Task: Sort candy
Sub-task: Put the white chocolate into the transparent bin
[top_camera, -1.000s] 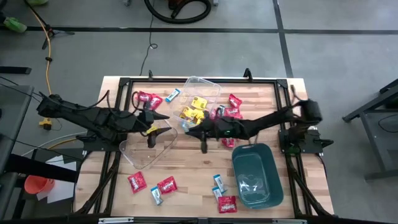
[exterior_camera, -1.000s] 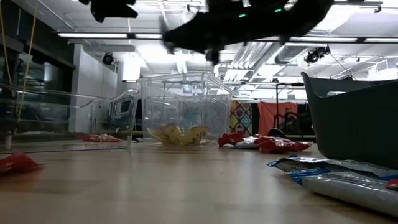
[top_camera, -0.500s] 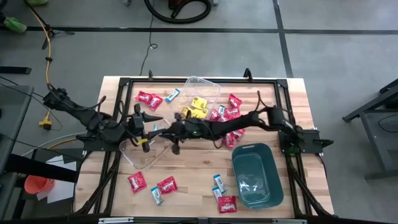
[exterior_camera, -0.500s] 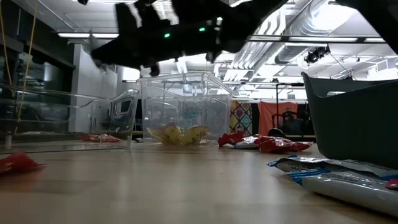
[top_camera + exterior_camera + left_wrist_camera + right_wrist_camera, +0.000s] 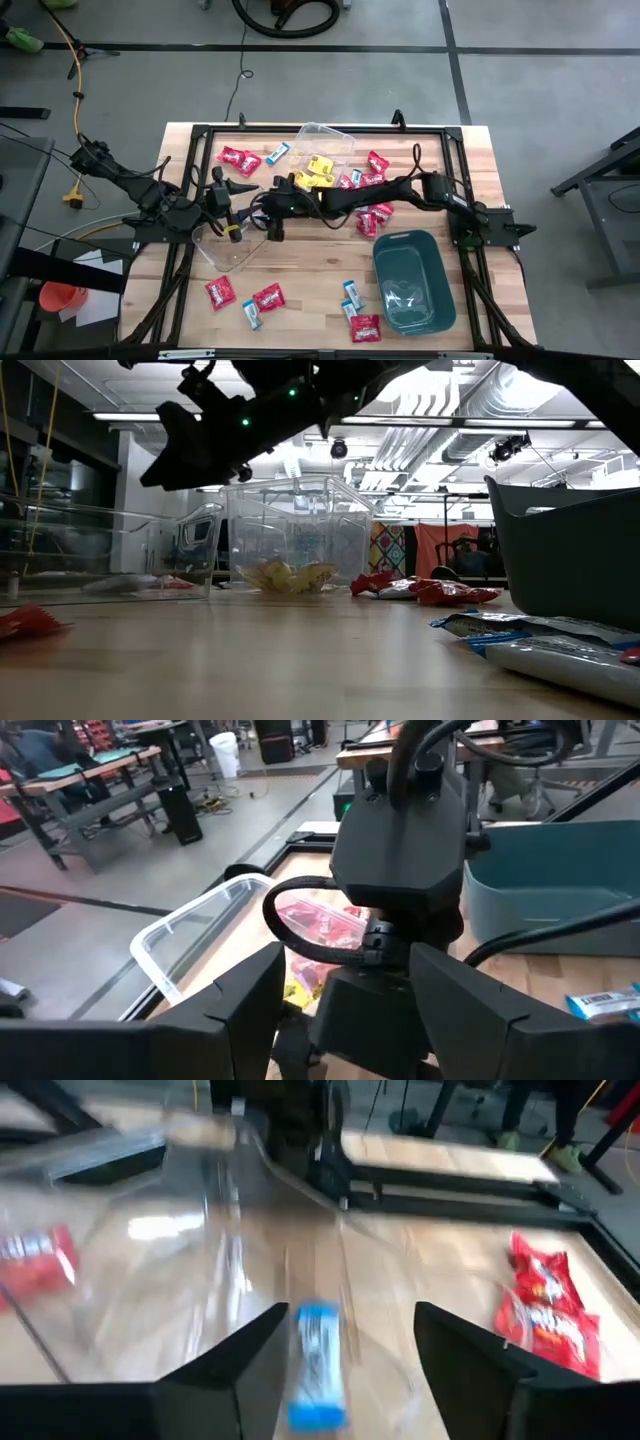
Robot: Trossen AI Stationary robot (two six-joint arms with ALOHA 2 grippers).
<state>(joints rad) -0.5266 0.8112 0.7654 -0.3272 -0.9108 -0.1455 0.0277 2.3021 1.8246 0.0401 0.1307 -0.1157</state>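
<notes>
Right tool: the right tool [image 5: 272,232] hung over the near clear tub [image 5: 240,240], its fingers [image 5: 230,1370] apart with nothing between them.
Blue packet: one blue-and-white candy packet [image 5: 318,1368] lay below the right tool's fingers, on the near tub's floor.
Left tool: the left tool [image 5: 243,190] waited just beside the right tool, at the tub's rim, fingers apart and empty.
Tubs: two clear tubs; the far one [image 5: 325,147] sat behind the right tool and held yellow packets [image 5: 316,166].
Bin: one teal bin [image 5: 412,280] stood well apart from the right tool, on the right arm's side.
Red packets: two behind the left tool [image 5: 238,159]; a cluster I could not count exactly under the right arm [image 5: 368,186]; three along the counter's front edge [image 5: 221,291].
Blue packets on counter: one beside the far tub [image 5: 279,152], about three near the front edge [image 5: 349,292].
Open room: bare counter [image 5: 310,270] lay in front of the right tool, between the near tub and the bin.
Edges: a dark frame ran round the counter, close to the outer packets.
</notes>
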